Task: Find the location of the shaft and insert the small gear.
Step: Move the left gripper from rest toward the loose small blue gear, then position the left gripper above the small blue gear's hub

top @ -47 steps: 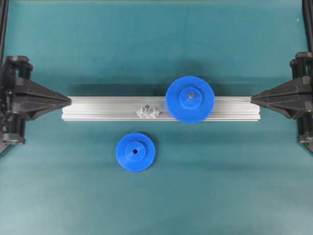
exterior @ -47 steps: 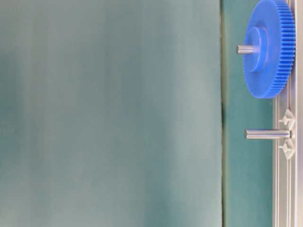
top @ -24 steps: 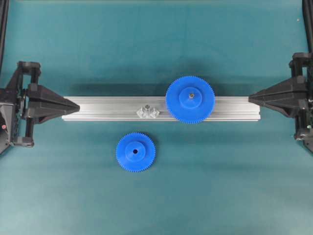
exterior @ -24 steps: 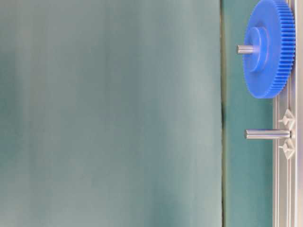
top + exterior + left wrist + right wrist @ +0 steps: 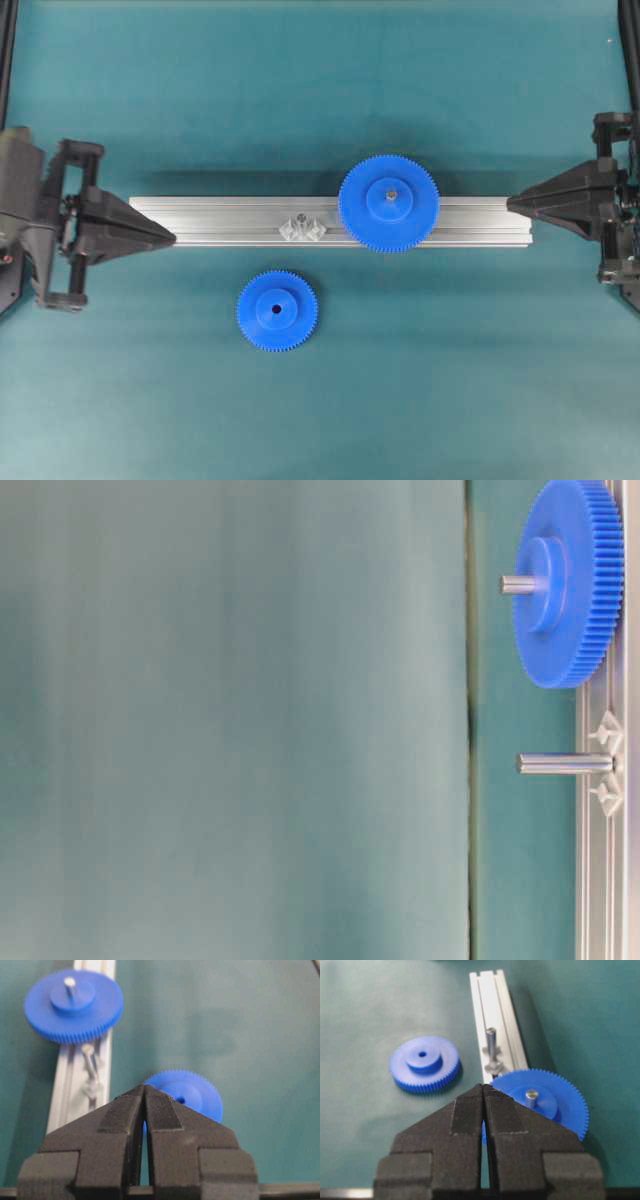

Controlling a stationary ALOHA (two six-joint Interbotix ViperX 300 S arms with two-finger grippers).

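The small gear [image 5: 277, 311] lies flat on the teal mat in front of the rail, blue with a dark centre hole; it also shows as the small gear [image 5: 192, 1096] and the small gear [image 5: 424, 1063]. The shaft [image 5: 302, 227] stands bare on its silver bracket on the rail, seen side-on as the shaft [image 5: 563, 763], and as the shaft [image 5: 491, 1042] and the shaft [image 5: 89, 1061]. My left gripper [image 5: 172, 238] is shut and empty over the rail's left end, tips together as the left gripper [image 5: 144, 1087]. My right gripper [image 5: 510, 203] is shut and empty at the rail's right end, as the right gripper [image 5: 483, 1086].
A long grooved aluminium rail [image 5: 230, 222] lies across the middle. A wider blue gear [image 5: 388, 203] sits on its own pin on the rail, right of the shaft, shown as the wider gear [image 5: 567, 583]. Teal mat surrounds everything.
My left gripper has moved rightward, its tip now over the rail's left end. The right gripper has barely shifted. Gears and shaft have not moved.
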